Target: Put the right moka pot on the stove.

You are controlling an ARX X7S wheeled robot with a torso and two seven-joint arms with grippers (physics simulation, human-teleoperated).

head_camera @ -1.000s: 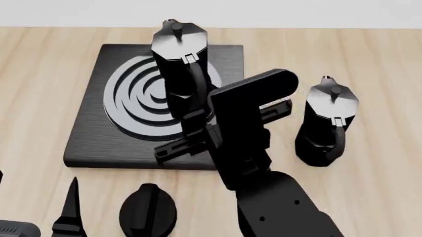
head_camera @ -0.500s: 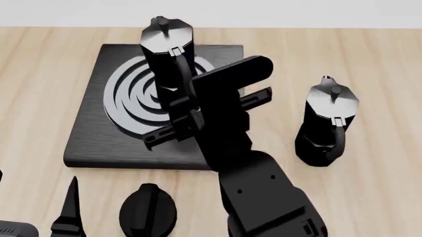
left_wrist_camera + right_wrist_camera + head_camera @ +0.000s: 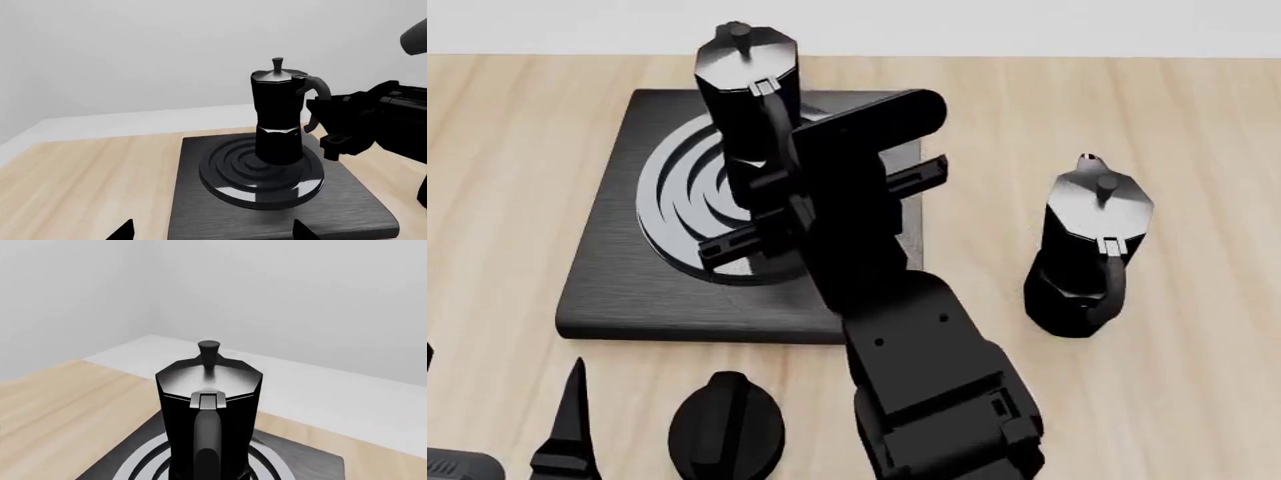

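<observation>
Moka pot carried leftward over the stove rings

Pot position is what has changed: over the last second I have swung the right arm left across the head view, and the moka pot it carries has travelled from the right part of the stove to the middle of its concentric rings. The right gripper is clamped on the pot's curved handle. In the right wrist view the lid, its small knob and the handle fill the centre, with the rings spread beneath.

In the left wrist view the pot stands upright over the ring centre, and its base looks to be touching or just above the raised disc; I cannot tell which. The left gripper sits low at the near edge of the head view, well apart from the stove; I cannot tell how its jaws stand.

A second, identical pot stands on the wooden table, right of the stove, untouched. A small round black knob lies near the front edge.

My judgement: the carry is nearly finished, leaving only lowering if needed, then letting go.
</observation>
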